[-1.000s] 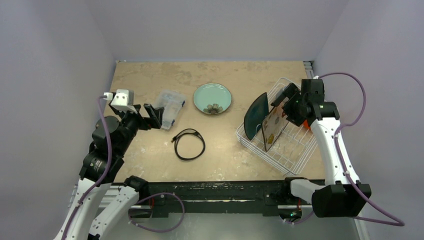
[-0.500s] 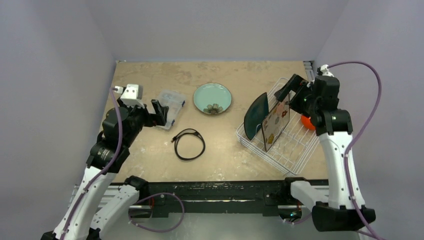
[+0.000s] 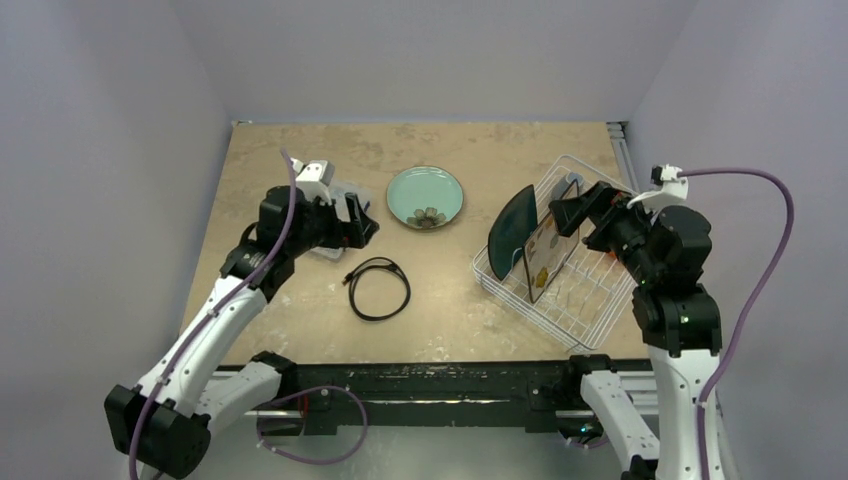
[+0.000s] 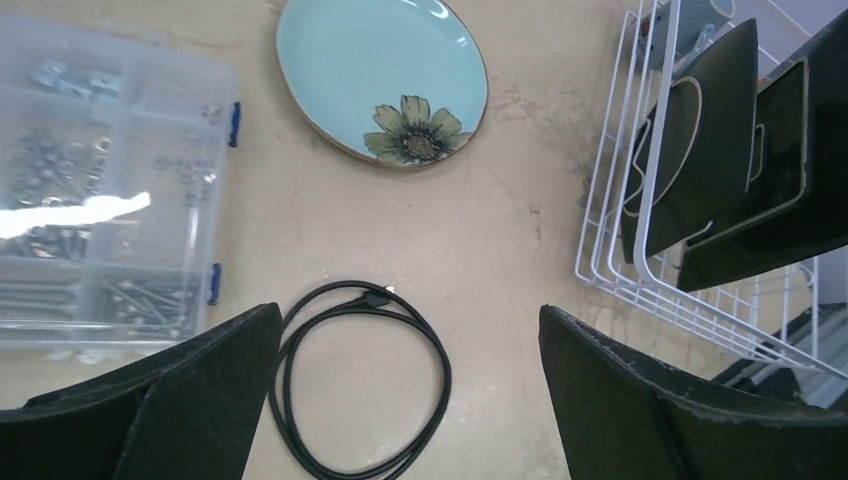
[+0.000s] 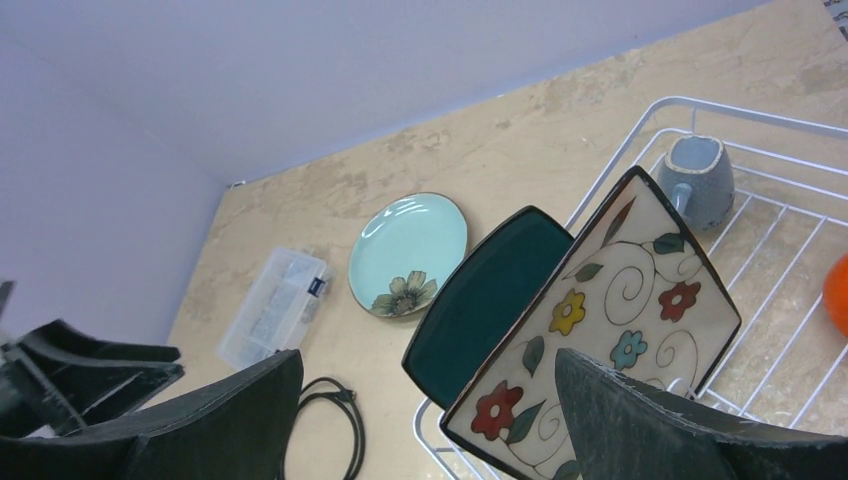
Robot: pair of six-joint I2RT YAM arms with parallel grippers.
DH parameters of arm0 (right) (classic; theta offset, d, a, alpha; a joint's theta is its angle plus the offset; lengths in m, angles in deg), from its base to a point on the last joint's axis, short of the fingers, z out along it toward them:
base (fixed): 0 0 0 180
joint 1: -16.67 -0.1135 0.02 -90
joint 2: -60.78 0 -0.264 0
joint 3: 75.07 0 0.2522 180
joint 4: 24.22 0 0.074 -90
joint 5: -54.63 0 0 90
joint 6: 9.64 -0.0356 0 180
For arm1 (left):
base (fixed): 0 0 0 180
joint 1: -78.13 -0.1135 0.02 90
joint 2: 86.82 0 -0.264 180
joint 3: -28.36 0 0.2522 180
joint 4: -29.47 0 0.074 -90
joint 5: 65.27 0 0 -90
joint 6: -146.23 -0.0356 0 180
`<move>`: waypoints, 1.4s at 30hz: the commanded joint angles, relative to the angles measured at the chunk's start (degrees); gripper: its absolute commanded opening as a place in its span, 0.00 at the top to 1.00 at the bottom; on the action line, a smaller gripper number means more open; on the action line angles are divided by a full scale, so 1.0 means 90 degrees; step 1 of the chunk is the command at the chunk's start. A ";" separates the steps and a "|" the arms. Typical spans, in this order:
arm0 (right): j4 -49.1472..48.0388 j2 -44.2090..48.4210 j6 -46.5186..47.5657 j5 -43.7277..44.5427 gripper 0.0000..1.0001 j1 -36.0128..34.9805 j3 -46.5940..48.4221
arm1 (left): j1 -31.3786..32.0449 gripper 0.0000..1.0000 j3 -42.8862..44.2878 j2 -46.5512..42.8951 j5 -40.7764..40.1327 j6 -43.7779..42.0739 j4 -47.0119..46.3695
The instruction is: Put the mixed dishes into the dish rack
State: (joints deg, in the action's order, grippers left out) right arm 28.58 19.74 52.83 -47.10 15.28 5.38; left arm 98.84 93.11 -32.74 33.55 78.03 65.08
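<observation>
The white wire dish rack (image 3: 588, 303) stands at the right. The dark teal plate (image 3: 512, 235) and the square patterned plate (image 3: 548, 258) stand upright in it. The right wrist view shows them (image 5: 485, 300) (image 5: 610, 320) with the grey-blue mug (image 5: 700, 180) and the edge of the orange bowl (image 5: 838, 295) also in the rack (image 5: 720, 110). The pale mint round plate (image 3: 425, 196) lies flat on the table. My left gripper (image 3: 360, 218) is open and empty just left of the mint plate (image 4: 380, 75). My right gripper (image 3: 572, 212) is open and empty above the rack.
A clear compartment box (image 4: 100, 180) lies left of the mint plate, partly under my left arm. A black coiled cable (image 3: 378, 288) lies on the table in front of the mint plate. The rack's near corner reaches close to the table's front edge.
My left arm has swung right, over the clear box toward the mint plate. My right arm has drawn back and up from the rack, and now hides the orange bowl from above.
</observation>
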 commanded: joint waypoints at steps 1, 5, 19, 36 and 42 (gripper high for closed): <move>-0.0320 0.0302 0.0139 -0.0018 0.01 -0.0012 -0.0106 | 0.0032 0.02 -0.0369 0.0621 0.0785 0.1540 -0.1068; -0.0373 0.0478 0.0135 0.0018 0.01 -0.0036 -0.0152 | 0.0075 0.08 -0.1249 0.1252 0.0858 0.3464 -0.2980; -0.0503 0.0768 0.0091 0.0336 0.01 -0.0428 -0.0446 | 0.1692 0.29 -0.0981 0.3809 -0.3763 0.6223 -0.4161; -0.0423 0.0970 0.0266 0.0782 0.01 -0.0986 -0.0631 | 0.1969 0.54 -0.0097 0.6306 -0.4551 0.7013 -0.6147; -0.0306 0.0977 0.0244 0.0857 0.01 -0.0991 -0.0556 | 0.1945 0.63 0.0239 0.6731 -0.4744 0.7268 -0.6244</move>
State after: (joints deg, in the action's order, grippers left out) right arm 26.00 27.94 54.12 -40.80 6.54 -0.82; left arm 116.43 92.95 25.80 -5.86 141.48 12.14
